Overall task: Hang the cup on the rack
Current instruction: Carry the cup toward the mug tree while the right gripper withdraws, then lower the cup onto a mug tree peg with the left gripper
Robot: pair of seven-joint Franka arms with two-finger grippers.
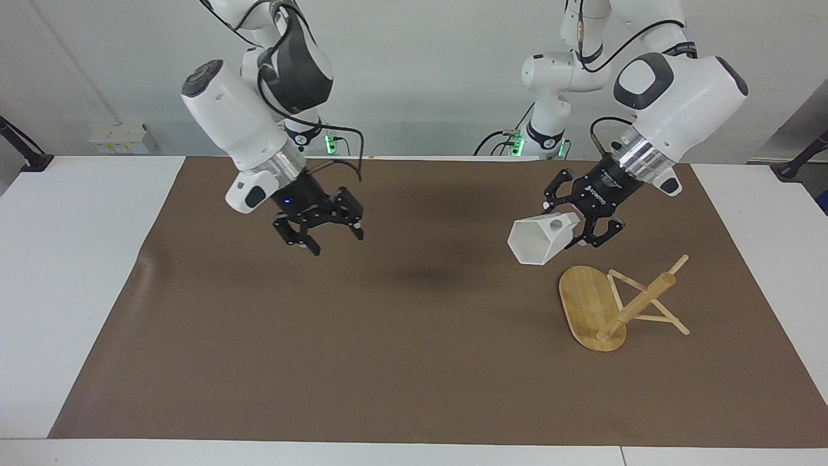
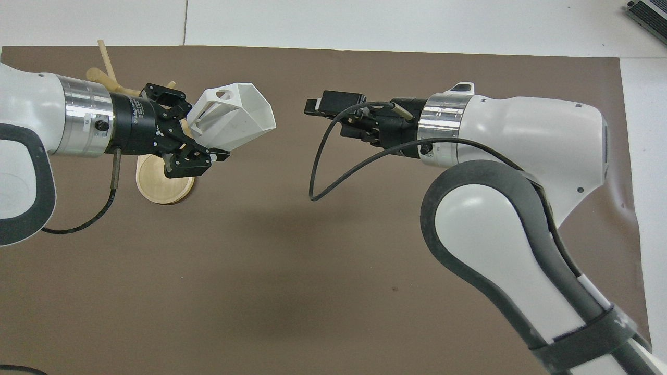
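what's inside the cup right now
Nothing shows inside the cup: its open mouth faces the camera and looks empty, though the very bottom is shadowed. The left gripper holds it over the mat.

Two white arms (image 1: 679,97), glossy shells with dark grey joint bands. Each wrist ends in a ribbed silver collar (image 2: 86,117), then a black gripper body with white lettering. Black cable (image 2: 333,156) loops off the right wrist at six o'clock; another hangs under the left. Green lights (image 1: 331,144) glow at both bases.
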